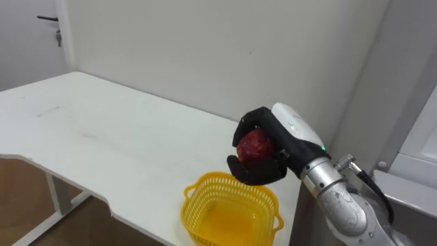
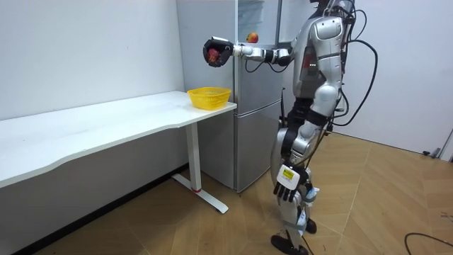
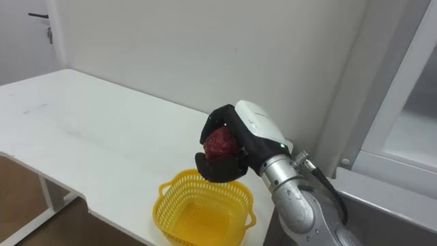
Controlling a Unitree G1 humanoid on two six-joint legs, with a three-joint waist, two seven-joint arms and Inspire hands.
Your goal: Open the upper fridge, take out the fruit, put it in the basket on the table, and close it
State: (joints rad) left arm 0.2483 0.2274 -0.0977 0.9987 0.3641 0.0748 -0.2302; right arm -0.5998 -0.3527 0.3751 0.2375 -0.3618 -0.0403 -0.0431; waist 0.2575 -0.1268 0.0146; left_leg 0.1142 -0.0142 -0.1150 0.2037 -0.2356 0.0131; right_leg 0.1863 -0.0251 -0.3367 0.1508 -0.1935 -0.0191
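A red round fruit (image 1: pixel 255 145) sits in my right hand (image 1: pixel 290 133), whose dark fingers are curled round it. The hand hovers just above the far rim of a yellow plastic basket (image 1: pixel 229 208), which stands empty at the end of the white table (image 1: pixel 102 130). In the room view I stand beside the grey fridge (image 2: pixel 248 106), right arm stretched out level over the basket (image 2: pixel 209 97) with the fruit (image 2: pixel 212 54) held high. My left hand (image 2: pixel 287 185) hangs by my thigh, fingers relaxed.
The fridge's upper compartment stands open (image 1: pixel 416 147) just right of the table end; another red and yellow fruit (image 2: pixel 252 37) shows inside it. A white wall runs behind the table. The long tabletop stretches away to my left.
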